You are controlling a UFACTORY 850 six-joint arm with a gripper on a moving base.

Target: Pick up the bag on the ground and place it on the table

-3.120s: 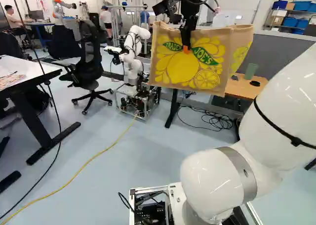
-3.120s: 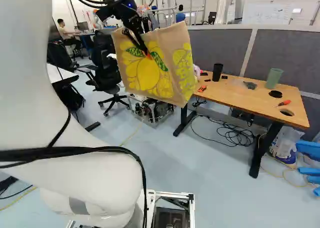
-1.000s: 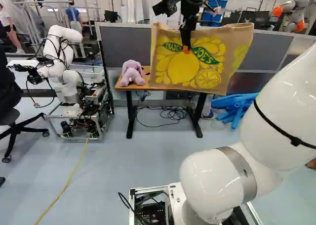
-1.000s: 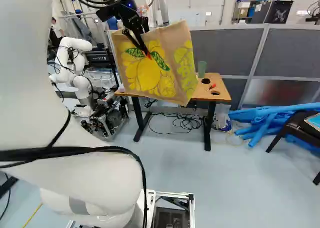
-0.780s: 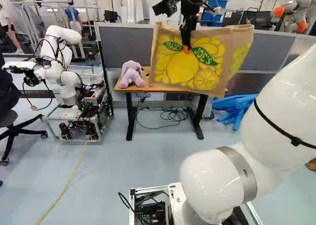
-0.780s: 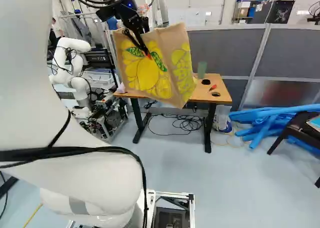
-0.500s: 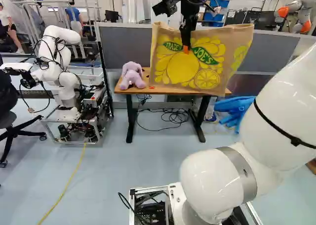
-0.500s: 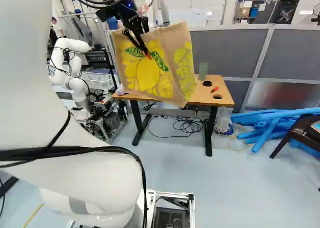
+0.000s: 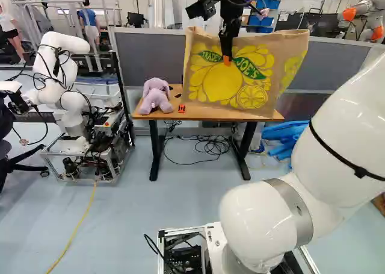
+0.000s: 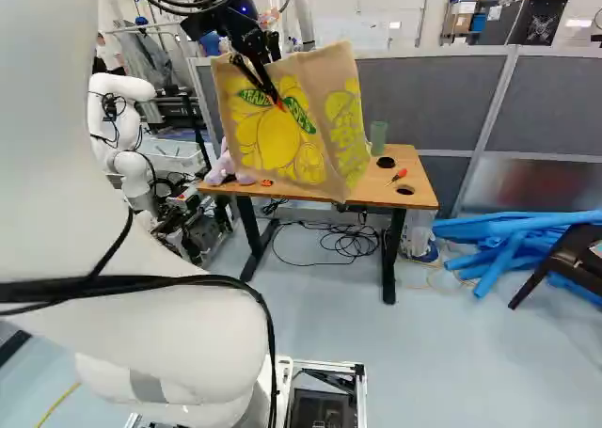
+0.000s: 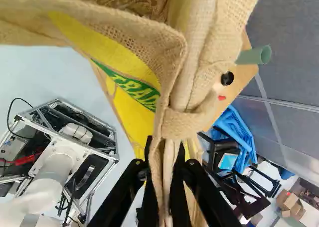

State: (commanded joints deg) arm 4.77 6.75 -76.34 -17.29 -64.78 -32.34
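Bag: tan woven bag with yellow lemon print (image 9: 234, 84), off the floor and hanging roughly upright, open at its top; it sits the same against the arm as before, carried with it.
Gripper: black two-fingered gripper (image 11: 165, 154) nearly closed, its fingers pinching the bag's folded upper cloth from both sides; whether a handle strap is caught too, the wrist view leaves a bit unclear.
Base: moved; it has turned to face the wooden-topped table with dark legs (image 10: 376, 194) and then drawn nearer, so pickup looks done and the approach well along.
Tabletop: lilac plush toy (image 9: 155, 97) at one end, green cup (image 10: 378, 138) and red-handled tool (image 10: 397, 177) towards the other, small red-orange object (image 9: 181, 108) near the toy.
Edges: the bag's lower edge must pass above the table's near edge, or it could snag or shove things; the grey partition (image 10: 423, 99) behind limits the reach forward.
Room: the stretch between toy and cup seems the best landing, though the bag hides much of it; more forward driving looks needed before lowering, keeping off the blue foam tubes (image 10: 499, 245) beside the table.
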